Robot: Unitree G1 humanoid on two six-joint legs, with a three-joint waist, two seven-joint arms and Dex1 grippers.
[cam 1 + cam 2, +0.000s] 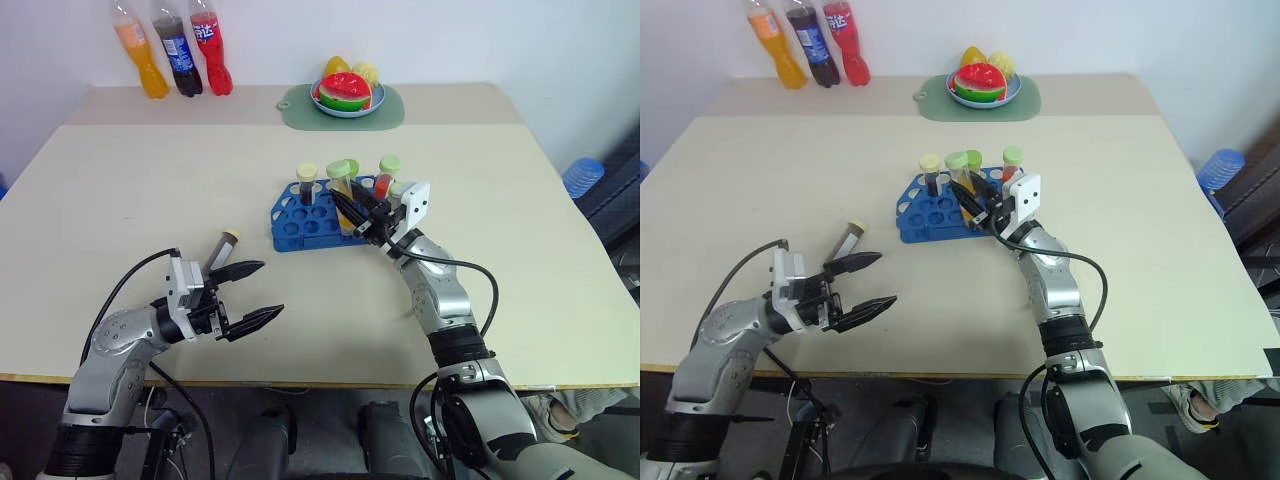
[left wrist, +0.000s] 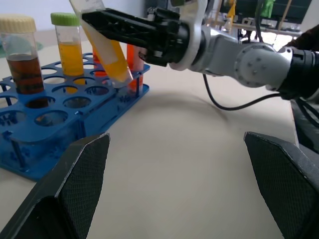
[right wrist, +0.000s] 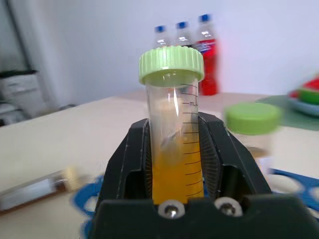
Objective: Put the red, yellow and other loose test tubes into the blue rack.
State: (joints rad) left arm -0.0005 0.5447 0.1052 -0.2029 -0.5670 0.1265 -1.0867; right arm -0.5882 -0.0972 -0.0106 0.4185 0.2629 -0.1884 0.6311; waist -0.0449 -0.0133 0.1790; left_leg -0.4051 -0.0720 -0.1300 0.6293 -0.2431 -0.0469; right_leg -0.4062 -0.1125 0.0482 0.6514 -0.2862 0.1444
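Yellow tube (image 1: 343,192), light, smooth and likely slippery, sits clamped mid-body in the right gripper (image 1: 349,213), tilted over the blue rack (image 1: 300,222). At eight o'clock from it, the left gripper (image 1: 252,293) gapes wide, empty, beside a loose brown tube (image 1: 223,248).

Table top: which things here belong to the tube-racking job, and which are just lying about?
Job:
- blue rack, tubes standing in it
- yellow tube, clamped in right pincer
- loose brown tube on the table, by open left pincer

Lying about:
- three soda bottles
- fruit plate on green mat
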